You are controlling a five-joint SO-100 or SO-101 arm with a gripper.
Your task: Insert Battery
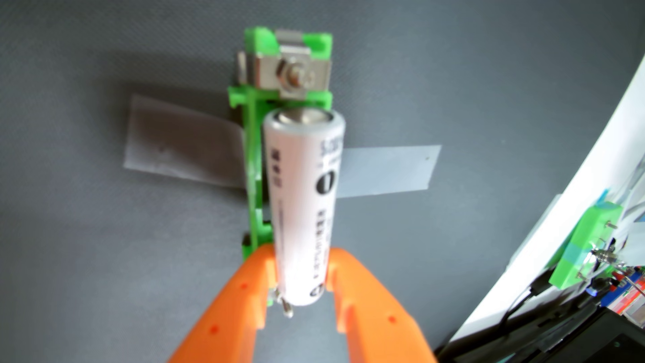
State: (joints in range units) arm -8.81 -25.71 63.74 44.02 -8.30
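In the wrist view the orange gripper (302, 275) is closed around a white battery (303, 206), its 2 fingers (244, 289) pressing on the lower part of the cell. The battery lies lengthwise over a green holder (256, 146), its metal end pointing toward the holder's metal contact plate (291, 78). Whether it is seated cannot be told. Grey tape (387, 171) fixes the holder to the dark grey worktop (104, 261). Another green block (579, 244) sits at the right edge.
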